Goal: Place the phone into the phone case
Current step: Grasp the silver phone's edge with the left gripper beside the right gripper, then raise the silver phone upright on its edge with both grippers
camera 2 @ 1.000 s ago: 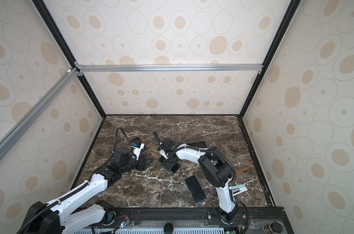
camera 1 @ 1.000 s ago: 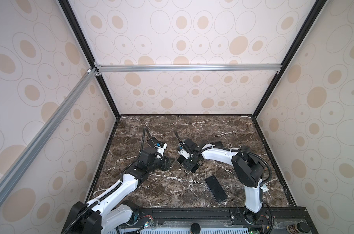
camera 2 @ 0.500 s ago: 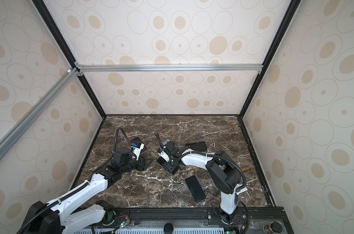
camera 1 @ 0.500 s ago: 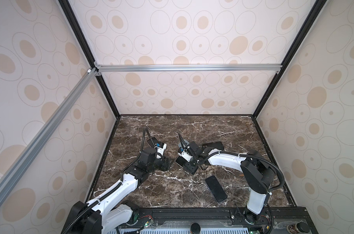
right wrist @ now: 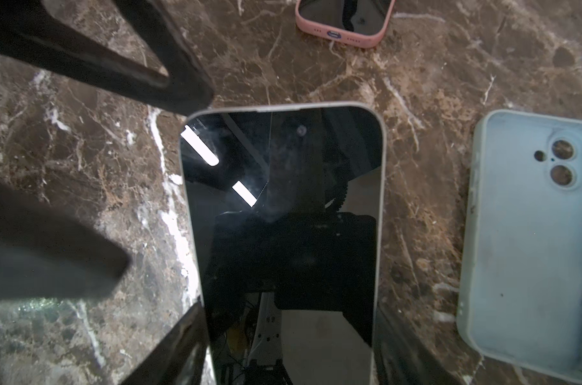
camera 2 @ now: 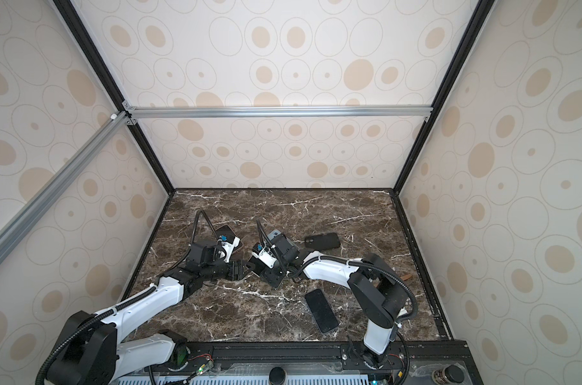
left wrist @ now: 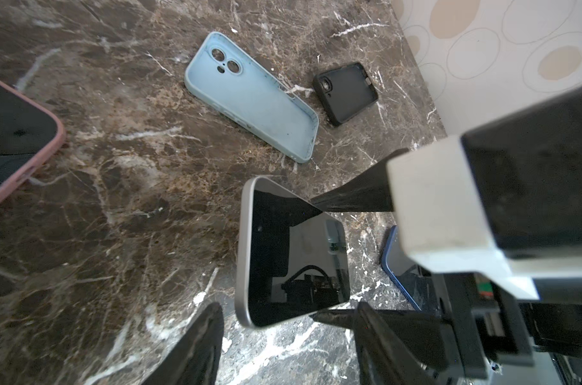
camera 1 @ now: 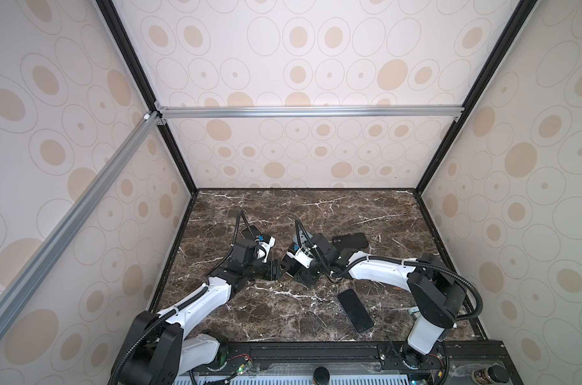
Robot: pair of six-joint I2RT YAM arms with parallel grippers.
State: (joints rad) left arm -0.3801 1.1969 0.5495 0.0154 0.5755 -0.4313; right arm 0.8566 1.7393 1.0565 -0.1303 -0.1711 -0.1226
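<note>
Right gripper edged leftward, jaws clamping phone, left gripper jaws apart

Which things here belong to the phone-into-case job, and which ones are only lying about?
For the job: silver phone, held by the right tool; empty light blue case, likely the target.
Lying about: pink-cased phone; black case; dark phone near the front edge.

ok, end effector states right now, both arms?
Left end effector: open, holding nothing.
Right end effector: closed on the silver-edged phone, gripping its long edges.
</note>
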